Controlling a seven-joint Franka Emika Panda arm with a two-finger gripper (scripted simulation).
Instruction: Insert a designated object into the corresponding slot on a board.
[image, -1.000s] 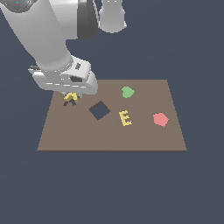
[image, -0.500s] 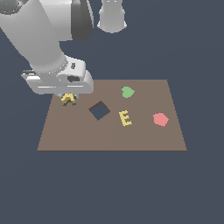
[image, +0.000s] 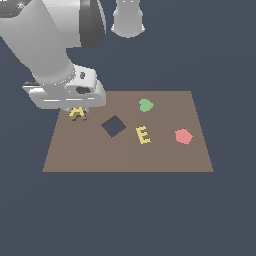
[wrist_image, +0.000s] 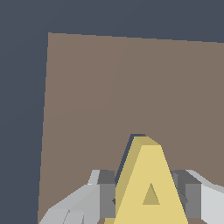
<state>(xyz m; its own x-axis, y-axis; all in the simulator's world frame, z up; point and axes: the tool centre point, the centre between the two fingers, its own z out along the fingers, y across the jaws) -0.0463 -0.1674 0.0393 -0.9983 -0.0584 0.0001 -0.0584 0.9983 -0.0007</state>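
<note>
The yellow A-shaped block (image: 76, 113) (wrist_image: 148, 183) sits at the far corner of the brown board (image: 125, 156) (wrist_image: 131, 78), on the exterior view's left. My gripper (image: 76, 110) (wrist_image: 148, 194) is shut on it, with grey fingers (wrist_image: 104, 194) pressed against both of its sides. A dark strip (wrist_image: 130, 148) runs along one edge of the A; it looks like part of the slot, most of which the block hides. I cannot tell whether the A is seated in it or held just above.
On the board lie a dark diamond-shaped recess (image: 113, 126), a yellow E (image: 143, 135), a green piece (image: 145, 105) and a red piece (image: 183, 136). The arm's bulk (image: 50, 45) hangs over the board's far left corner.
The hand has drifted slightly toward the exterior view's left with the A still in its grip. The A has barely shifted on the board.
</note>
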